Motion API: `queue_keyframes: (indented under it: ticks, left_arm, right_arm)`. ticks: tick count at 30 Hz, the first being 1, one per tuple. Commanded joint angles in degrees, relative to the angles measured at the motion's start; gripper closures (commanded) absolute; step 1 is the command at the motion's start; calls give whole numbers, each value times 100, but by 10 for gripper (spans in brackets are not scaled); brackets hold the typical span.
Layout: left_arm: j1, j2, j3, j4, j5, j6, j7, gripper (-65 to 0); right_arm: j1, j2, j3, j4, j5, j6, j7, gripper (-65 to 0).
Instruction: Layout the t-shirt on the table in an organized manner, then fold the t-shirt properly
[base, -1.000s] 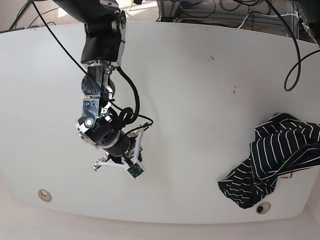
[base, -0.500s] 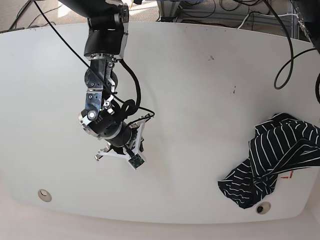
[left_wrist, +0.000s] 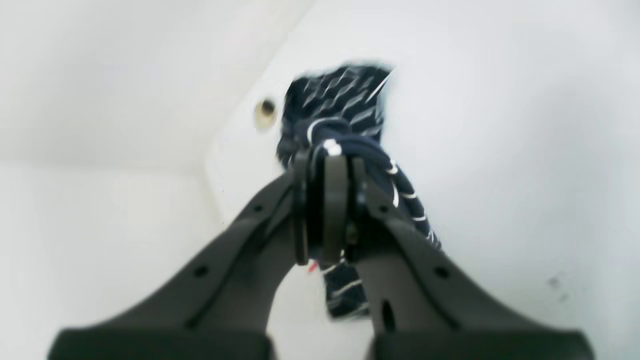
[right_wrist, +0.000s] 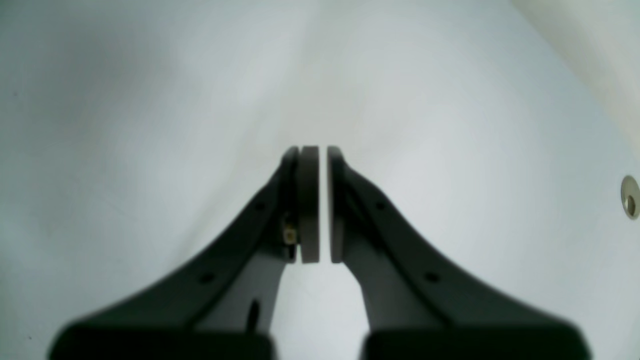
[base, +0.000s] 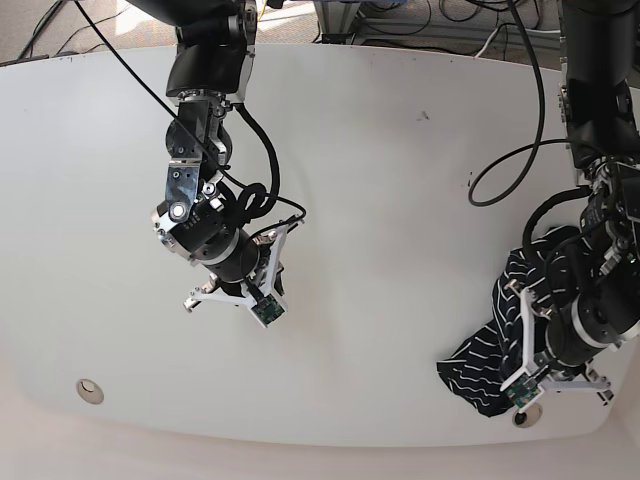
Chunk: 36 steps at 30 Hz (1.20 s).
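Hovering over the bare left half of the table (base: 400, 200), my right gripper (right_wrist: 318, 205) holds nothing: its jaws are pressed nearly together with only white tabletop beneath them, and a round fitting (base: 89, 390) sits near the front edge on that side. None of the laying out is done yet, as far as I can judge.

Further right, at the near right corner, the t-shirt (base: 495, 365) is a crumpled heap, part resting on the table just beside the other fitting (base: 527, 415). My left gripper (left_wrist: 325, 200) is clamped on a bunched fold of it; in the wrist view the striped cloth wraps over the closed jaws and trails down to the table.

Everything is left: I reckon I must drag or lift the shirt toward the middle, spread it flat with sleeves out, then fold it.
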Motion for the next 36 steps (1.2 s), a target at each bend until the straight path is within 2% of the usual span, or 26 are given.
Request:
queue_keyframes:
  ticks: [1,10,17,21,25,29,33,36]
  left_arm:
    - [-365,384,254,69,44,-6,-99,0]
    - [-1051,1791,1379,-37,615,-6,-99,0]
    - [-1693,3109,1915,-845,1178,-6,-99,0]
    - [-1992,3109,2047,-1373,1222,-6,-578,0]
    - [-2379,3109,2513,-1874,888,-6,-1352,0]
    - [-2660,3109,2733,-2208,510,-6,-1677,0]
    - [-2941,3109,2794,-2375,-229,-6,-2011,0]
    - [-3196,3109,2786,-2437,-844,-6,-2038,0]
  right_arm:
    - [41,91,148,199,25,-12,93,-21]
    - [-319,337,877,234,78,-12,102,-21]
    - [-610,425,1484,234,87,-12,348,-21]
    - [-759,443,1748,234,87,-12,480,-21]
    - [-785,443,1994,216,87,-12,489,-21]
    - [-847,443,2301,216,87,-12,489,-21]
    - [-865,443,2548,208,87,-12,541,-21]
    - [-882,443,2565,208,87,-12,594,-21]
